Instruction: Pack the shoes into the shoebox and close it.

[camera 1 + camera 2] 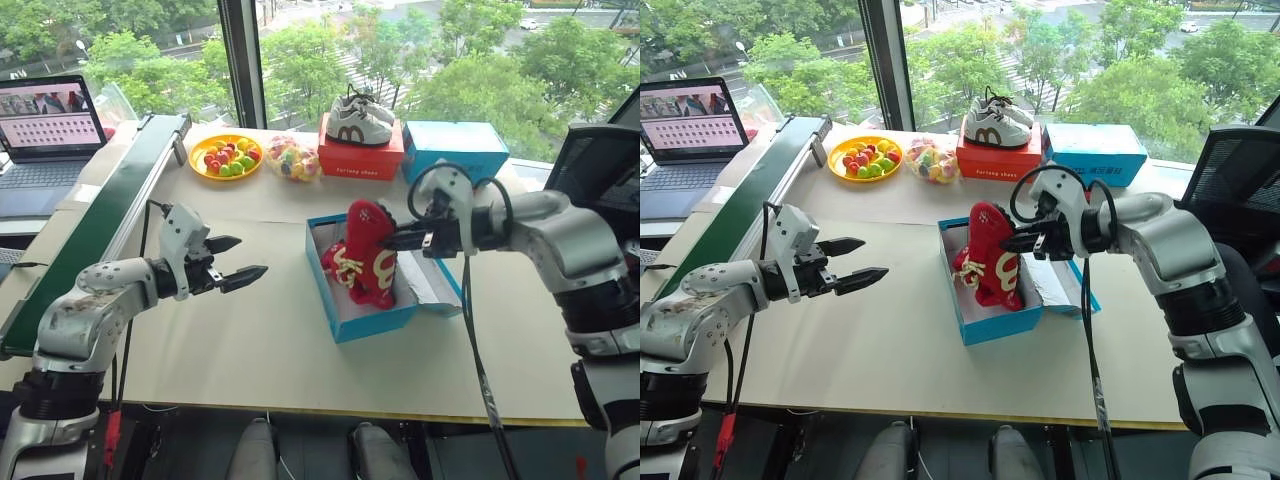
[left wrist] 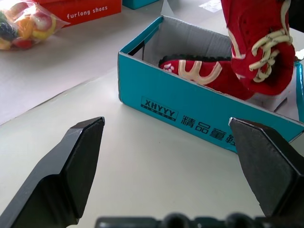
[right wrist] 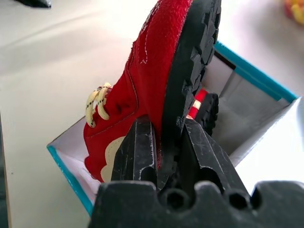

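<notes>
The blue shoebox (image 1: 372,322) stands open mid-table, its lid (image 1: 443,288) folded out to the right. One red shoe (image 2: 204,76) lies on its side inside the box. My right gripper (image 1: 395,238) is shut on the sole edge of the second red shoe (image 1: 366,232), which hangs steeply tilted, toe up, over the box; the right wrist view shows my fingers (image 3: 137,152) clamping its black sole. My left gripper (image 1: 252,256) hovers open and empty above the table left of the box, pointing at the box's side wall (image 2: 190,107).
At the back stand a red box (image 1: 360,158) with grey-white sneakers on top, another blue box (image 1: 455,145), a yellow plate of coloured balls (image 1: 226,157) and a candy bag (image 1: 292,158). A green conveyor (image 1: 100,225) and a laptop (image 1: 45,125) sit at the left.
</notes>
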